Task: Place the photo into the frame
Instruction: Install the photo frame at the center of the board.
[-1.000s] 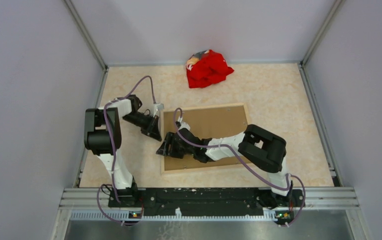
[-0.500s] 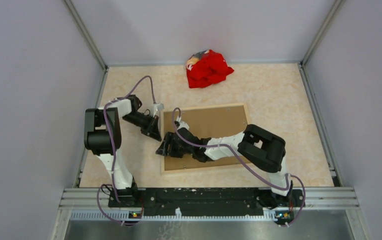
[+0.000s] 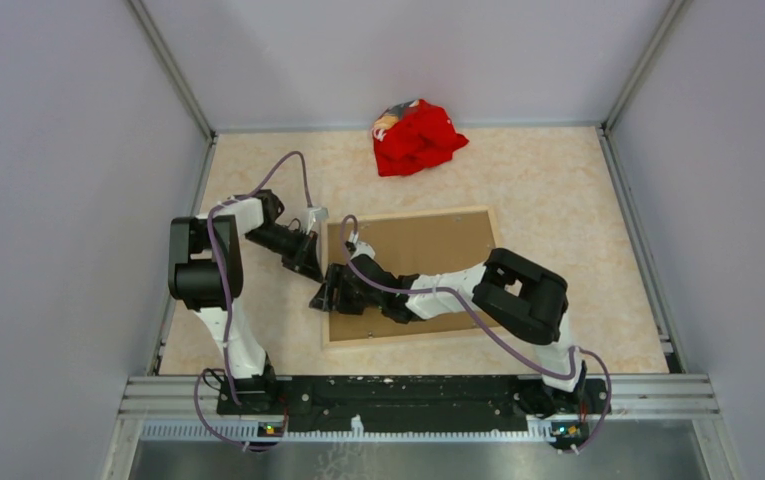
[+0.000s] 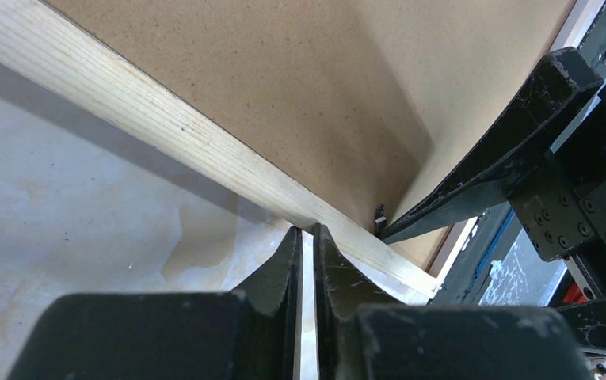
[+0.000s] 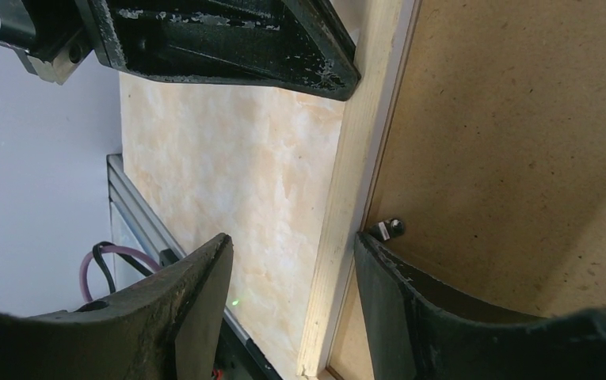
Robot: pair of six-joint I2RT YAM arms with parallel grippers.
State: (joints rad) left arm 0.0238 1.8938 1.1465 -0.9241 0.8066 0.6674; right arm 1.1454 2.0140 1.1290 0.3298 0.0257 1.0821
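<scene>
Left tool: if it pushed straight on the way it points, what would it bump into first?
Probably the pale wood edge of the frame, directly ahead of the left tool; whether they already touch is unclear.

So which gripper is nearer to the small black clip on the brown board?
Right. The right gripper has one finger beside the clip on the backing board; the left gripper is outside the frame, its tips at the wooden edge.

I see frame [image 3: 413, 214] lying flat, face down, slightly skewed, long side across; pale wood back rim up w/ brown backing board [image 3: 438, 245] set inside it
</scene>
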